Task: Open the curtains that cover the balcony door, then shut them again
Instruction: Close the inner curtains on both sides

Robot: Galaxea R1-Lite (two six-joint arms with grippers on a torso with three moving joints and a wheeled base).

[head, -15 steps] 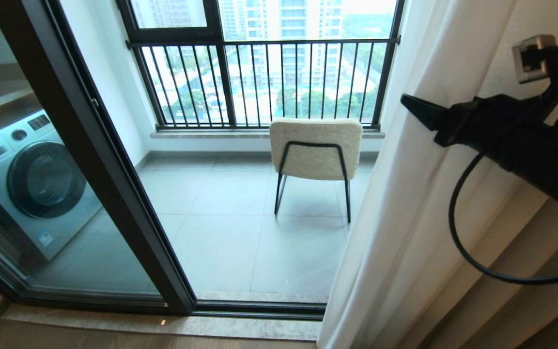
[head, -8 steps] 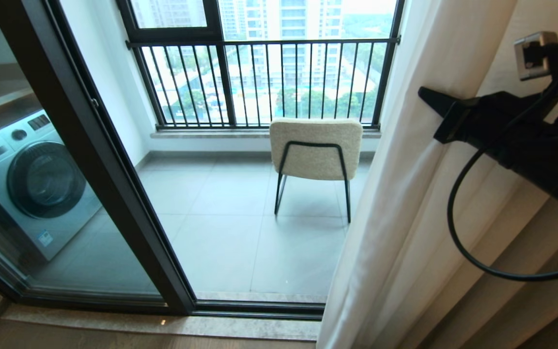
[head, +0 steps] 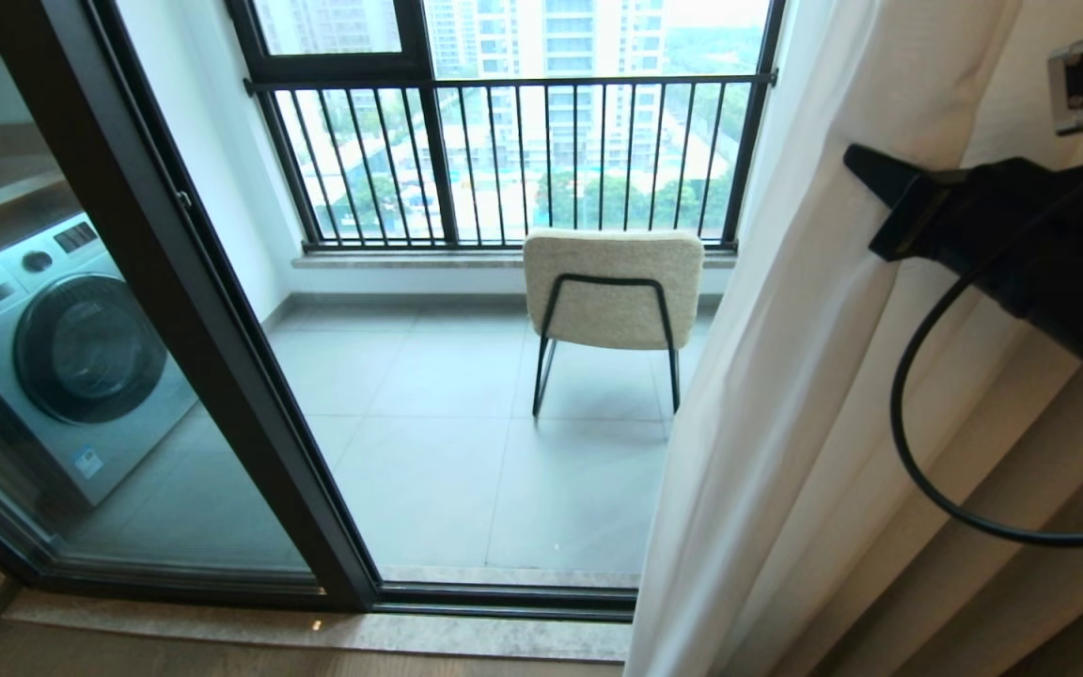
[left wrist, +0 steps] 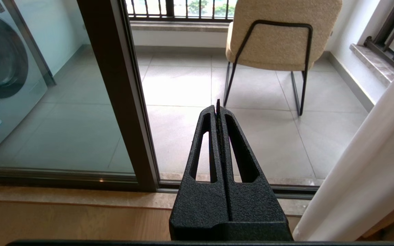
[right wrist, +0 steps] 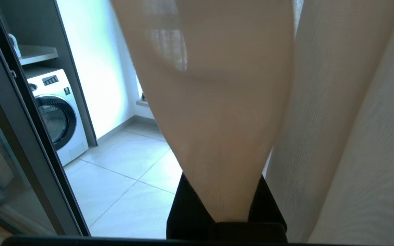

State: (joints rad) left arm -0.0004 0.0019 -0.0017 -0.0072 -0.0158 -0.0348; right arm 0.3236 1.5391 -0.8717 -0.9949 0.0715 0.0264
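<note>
Curtains [head: 786,395]: sheer white panel, hanging in vertical folds at the right side of the doorway, drawn aside so that the opening to the balcony stands uncovered; a heavier tan drape [head: 1002,527] hangs behind it, nearer the wall. Right hand [head: 866,169]: raised level against the panel's leading edge, fingers pressed together with a fold of the sheer fabric [right wrist: 217,112] pinched between them, as the right wrist view shows; the grip sits on the edge because, by judgement, that is where a sideways pull carries the whole panel along its rail. Left hand [left wrist: 217,107]: parked low before the threshold, fingers pressed together, holding nothing, well apart from the fabric. Balcony door [head: 184,310]: glass in a black frame, at the left of the opening. Beyond it: a padded chair [head: 612,287] on the tiled floor, a washing machine [head: 53,348] seen through the glass, a barred railing [head: 504,160]. Stage, judged: curtain open, closing pull not yet made.
</note>
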